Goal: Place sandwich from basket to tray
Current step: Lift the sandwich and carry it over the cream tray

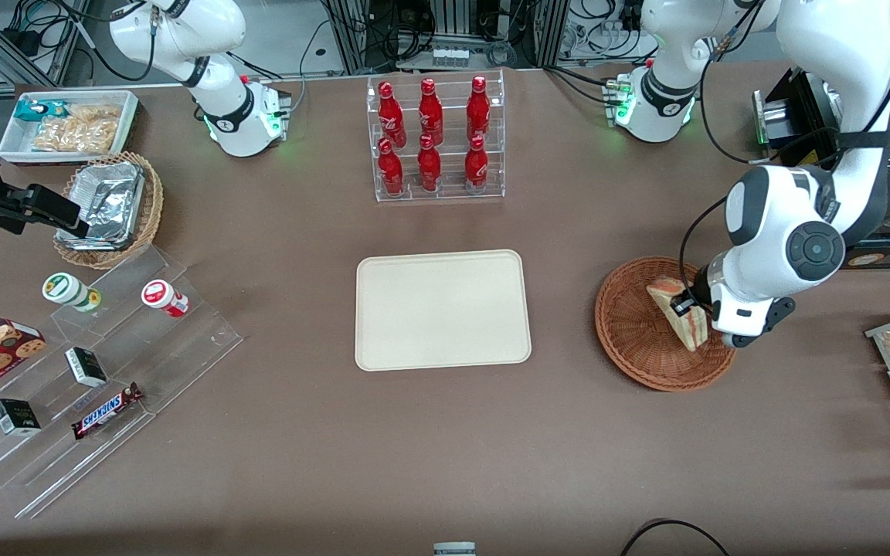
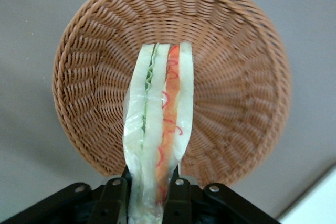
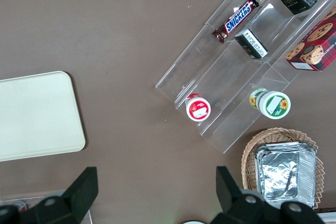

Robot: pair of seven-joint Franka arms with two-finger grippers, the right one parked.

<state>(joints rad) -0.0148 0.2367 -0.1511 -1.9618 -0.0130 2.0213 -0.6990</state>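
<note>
Over basket [image 1: 646, 340], hand [image 2: 144, 198] clamps sandwich [image 2: 160, 129], filling visible wrist-side

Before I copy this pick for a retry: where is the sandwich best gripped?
Across its flat bread faces, from above: the gripper is shut on the sandwich that way over the basket, filling edge exposed between the fingers.
</note>
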